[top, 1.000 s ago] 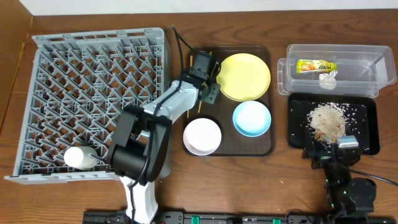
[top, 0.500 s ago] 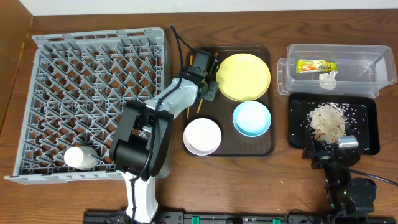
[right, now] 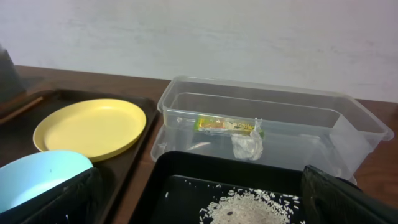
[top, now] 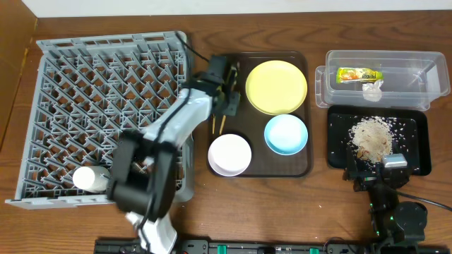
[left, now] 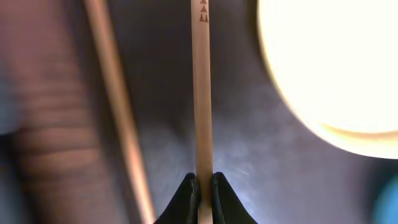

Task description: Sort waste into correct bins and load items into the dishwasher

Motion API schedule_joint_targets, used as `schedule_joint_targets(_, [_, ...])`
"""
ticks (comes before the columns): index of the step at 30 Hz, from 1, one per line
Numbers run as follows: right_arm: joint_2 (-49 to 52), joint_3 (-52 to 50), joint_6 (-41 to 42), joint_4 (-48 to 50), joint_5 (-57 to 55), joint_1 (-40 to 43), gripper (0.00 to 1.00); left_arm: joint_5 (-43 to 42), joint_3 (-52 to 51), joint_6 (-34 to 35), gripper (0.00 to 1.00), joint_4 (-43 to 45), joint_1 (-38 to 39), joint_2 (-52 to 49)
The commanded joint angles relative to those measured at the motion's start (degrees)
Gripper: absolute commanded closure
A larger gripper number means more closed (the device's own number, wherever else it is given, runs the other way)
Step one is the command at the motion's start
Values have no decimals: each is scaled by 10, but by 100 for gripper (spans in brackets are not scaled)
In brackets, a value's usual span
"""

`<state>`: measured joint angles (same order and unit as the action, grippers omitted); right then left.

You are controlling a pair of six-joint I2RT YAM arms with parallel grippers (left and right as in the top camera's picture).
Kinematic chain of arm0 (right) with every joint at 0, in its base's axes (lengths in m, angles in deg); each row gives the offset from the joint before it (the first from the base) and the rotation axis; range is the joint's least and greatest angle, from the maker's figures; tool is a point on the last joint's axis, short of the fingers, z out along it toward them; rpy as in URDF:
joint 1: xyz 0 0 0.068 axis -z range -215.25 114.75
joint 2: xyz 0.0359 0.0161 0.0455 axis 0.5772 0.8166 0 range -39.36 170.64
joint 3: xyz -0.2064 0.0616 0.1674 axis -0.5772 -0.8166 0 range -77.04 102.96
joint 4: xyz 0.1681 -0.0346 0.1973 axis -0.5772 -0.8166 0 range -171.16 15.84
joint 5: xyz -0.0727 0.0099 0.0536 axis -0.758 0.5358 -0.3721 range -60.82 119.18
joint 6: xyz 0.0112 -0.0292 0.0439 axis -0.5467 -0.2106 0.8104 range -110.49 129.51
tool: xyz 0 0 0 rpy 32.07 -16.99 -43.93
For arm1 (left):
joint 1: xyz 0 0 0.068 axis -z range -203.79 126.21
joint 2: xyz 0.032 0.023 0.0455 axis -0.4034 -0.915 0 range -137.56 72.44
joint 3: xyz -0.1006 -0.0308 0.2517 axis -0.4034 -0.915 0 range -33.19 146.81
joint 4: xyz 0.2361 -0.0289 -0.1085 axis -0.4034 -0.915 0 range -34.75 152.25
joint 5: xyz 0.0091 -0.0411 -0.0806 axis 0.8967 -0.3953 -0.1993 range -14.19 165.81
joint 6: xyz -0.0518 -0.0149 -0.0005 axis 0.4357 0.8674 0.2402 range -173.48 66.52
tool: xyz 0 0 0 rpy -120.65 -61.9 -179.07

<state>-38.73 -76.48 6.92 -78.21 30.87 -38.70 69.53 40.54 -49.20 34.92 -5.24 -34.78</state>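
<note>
No word, number or brand can be made out anywhere here. The nearest thing to lettering is on the snack wrapper (top: pixel 359 74), lying in the clear tub (top: pixel 385 52) at about two o'clock on the table. It carries green, yellow and reddish print, but in both the overhead and the right wrist view (right: pixel 227 126) the print is too small to read. In the left wrist view, the pale chopstick (left: pixel 202 93) bears a few tiny dark marks, roughly triangular, stacked at twelve o'clock. They don't read as letters.
</note>
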Motion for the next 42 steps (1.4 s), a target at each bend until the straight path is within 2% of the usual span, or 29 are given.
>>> schedule_joint_targets(1, [-3, -2, -7, 0, 1, 4, 1, -6, 4, 8, 92, -34, -11, 107])
schedule_joint_targets(5, [-3, -2, -7, 0, 1, 4, 1, 12, 4, 8, 92, -96, -24, 163])
schedule_joint_targets(9, [-3, -2, -7, 0, 1, 4, 1, 103, 3, 47, 92, -178, -54, 182])
schedule_joint_targets(18, [-3, -2, -7, 0, 0, 4, 1, 97, -24, 43, 92, -189, -128, 151])
schedule_joint_targets(20, [-3, -2, -7, 0, 1, 4, 1, 87, -24, 18, 92, -191, -127, 147])
schedule_joint_targets(21, [-3, -2, -7, 0, 1, 4, 1, 75, -24, 4, 91, -192, -127, 147])
schedule_joint_targets(23, [-3, -2, -7, 0, 0, 4, 1, 68, -24, -2, 65, -196, -127, 148])
schedule_joint_targets(24, [-3, -2, -7, 0, 1, 4, 1, 68, -23, -2, 59, -197, -127, 150])
schedule_joint_targets(26, [-3, -2, -7, 0, 1, 4, 1, 67, -17, 1, 54, -199, -127, 156])
schedule_joint_targets(29, [-3, -2, -7, 0, 1, 4, 1, 40, 0, 9, 52, -198, -125, 169])
schedule_joint_targets(34, [-3, -2, -7, 0, 1, 4, 1, -82, 5, 9, 51, -147, -103, 173])
schedule_joint_targets(37, [-3, -2, -7, 0, 1, 4, 1, -62, -6, 7, 51, -104, -74, 160])
schedule_joint_targets(42, [-3, -2, -7, 0, 1, 4, 1, 30, -10, 7, 51, -38, -30, 99])
